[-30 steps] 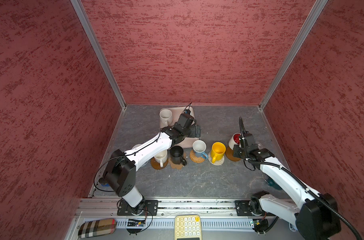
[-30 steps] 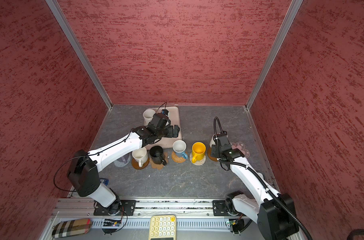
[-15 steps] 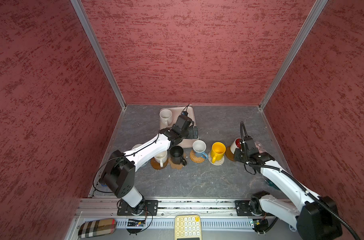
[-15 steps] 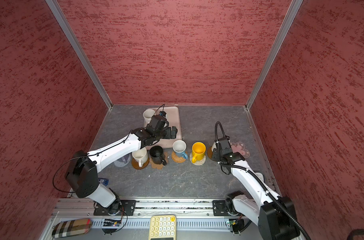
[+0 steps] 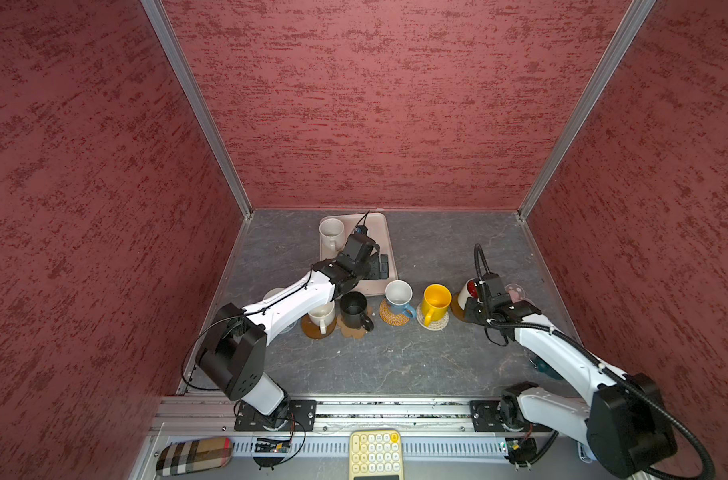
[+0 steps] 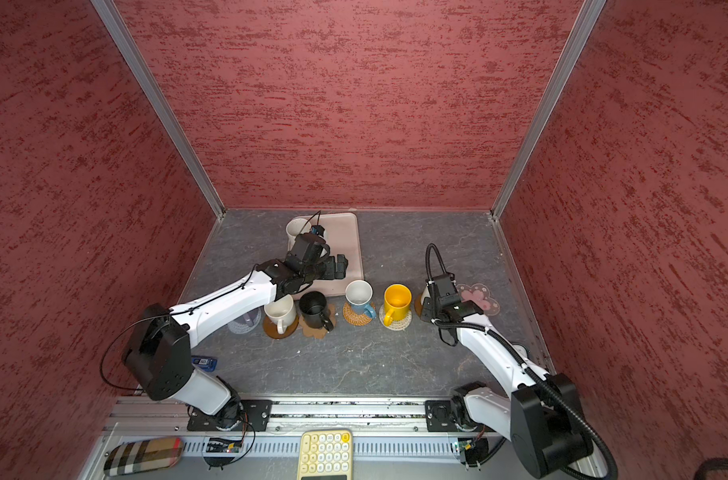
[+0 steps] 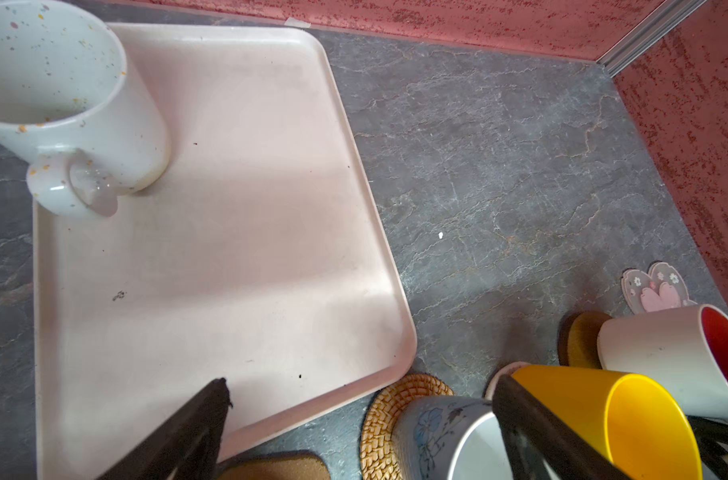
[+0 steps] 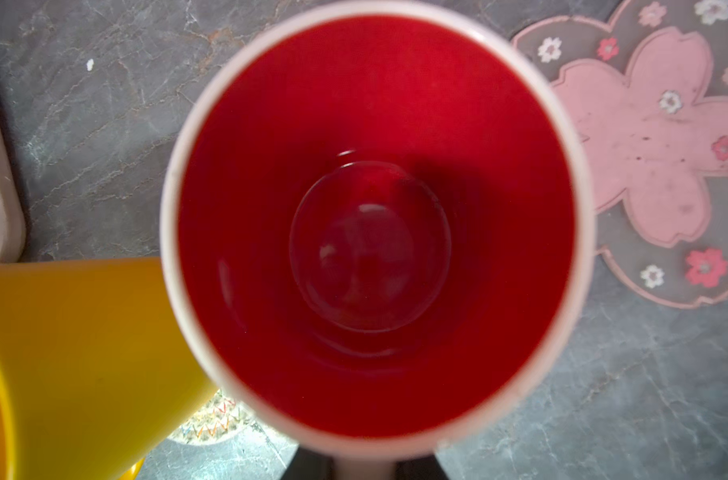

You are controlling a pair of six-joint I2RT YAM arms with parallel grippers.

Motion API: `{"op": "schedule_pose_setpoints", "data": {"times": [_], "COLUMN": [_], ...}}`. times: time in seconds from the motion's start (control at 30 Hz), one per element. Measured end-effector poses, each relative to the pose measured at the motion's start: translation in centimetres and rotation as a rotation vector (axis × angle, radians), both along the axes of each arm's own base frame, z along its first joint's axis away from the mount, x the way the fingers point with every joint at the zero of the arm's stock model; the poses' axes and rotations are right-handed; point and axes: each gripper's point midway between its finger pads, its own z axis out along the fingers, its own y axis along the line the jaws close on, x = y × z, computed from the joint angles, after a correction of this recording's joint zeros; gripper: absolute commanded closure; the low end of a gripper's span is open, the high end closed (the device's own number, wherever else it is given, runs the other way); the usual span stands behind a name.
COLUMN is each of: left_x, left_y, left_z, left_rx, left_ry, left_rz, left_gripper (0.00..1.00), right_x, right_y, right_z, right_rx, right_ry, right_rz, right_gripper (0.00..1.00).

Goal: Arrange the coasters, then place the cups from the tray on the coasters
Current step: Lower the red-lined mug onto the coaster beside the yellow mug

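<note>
Left tool (image 7: pixel 362 384) gapes over tray (image 7: pixel 229 208); right tool (image 8: pixel 362 467) apparently clamps red-lined mug (image 8: pixel 374 208) by its handle.

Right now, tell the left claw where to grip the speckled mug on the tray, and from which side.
Probably the handle, from above on its near side. The speckled mug stands upright in the tray's far corner, handle turned toward the robot, with bare tray between it and the open left claw.
</note>
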Motion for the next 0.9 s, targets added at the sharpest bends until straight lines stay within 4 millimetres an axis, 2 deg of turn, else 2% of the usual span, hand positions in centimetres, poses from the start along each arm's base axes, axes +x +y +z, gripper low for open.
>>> {"op": "schedule_pose_setpoints", "data": {"times": [0.17, 0.47, 0.8, 0.9], "left_x": [-0.1, 0.5, 0.5, 0.5], "left_y": [0.6, 1.5, 1.6, 1.7], "left_z": [-0.7, 0.0, 0.0, 0.2], "left_rx": [0.001, -0.025, -0.033, -0.036], "left_ry": [0.007, -0.01, -0.006, -0.009], "left_rz": [0.011, 0.037, 0.035, 0.036], "left_gripper": [0.01, 0.01, 0.01, 0.01], "right_x": [0.1, 0.0, 0.0, 0.0], "right_y": [0.0, 0.6, 0.5, 0.5], "right_z": [0.1, -0.5, -0.6, -0.6], "right_rx": [0.001, 0.043, 0.043, 0.035], "right_ry": [-0.004, -0.013, -0.017, -0.017], "right_rz": [0.001, -0.001, -0.003, 0.002], "right_gripper": [1.0, 1.0, 1.0, 0.94]}}
